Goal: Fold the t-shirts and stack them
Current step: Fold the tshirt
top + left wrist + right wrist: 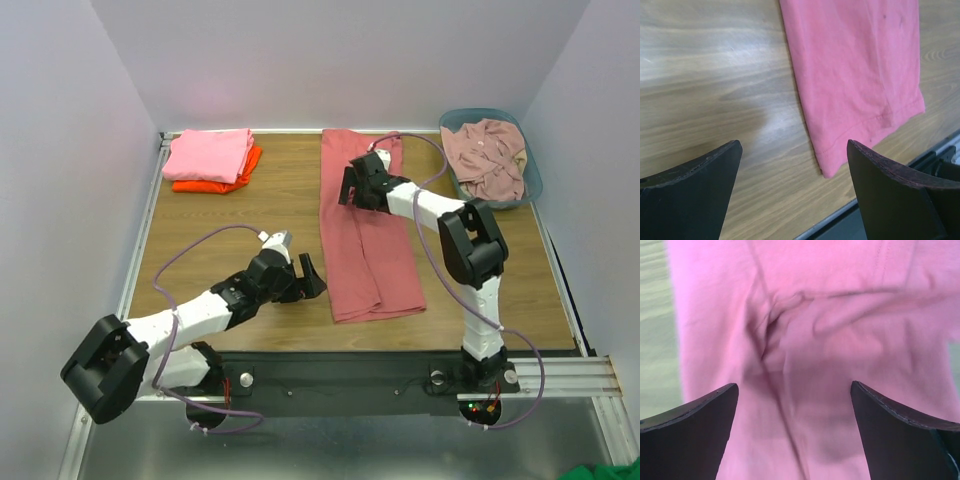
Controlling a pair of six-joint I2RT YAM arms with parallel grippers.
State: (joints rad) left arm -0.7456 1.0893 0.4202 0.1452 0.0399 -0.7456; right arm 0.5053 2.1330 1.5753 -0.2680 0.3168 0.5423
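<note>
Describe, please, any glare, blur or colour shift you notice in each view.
Top external: even, sharp, a faint pink tint on the wall above the bright pink t-shirt. Left wrist: pale glare on the table beside the coral-red t-shirt. Right wrist: soft focus; that t-shirt reads pinker, the table greenish.

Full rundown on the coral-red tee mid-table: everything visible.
The coral-red tee is soft, matte cloth, folded lengthwise into a long narrow strip lying flat on the wooden table, from the far edge towards the arms. A stitched hem shows at its near end; wrinkles gather farther up. The open right hand is over the far part, contact unclear; the open left hand sits beside its near-left corner, apart.
</note>
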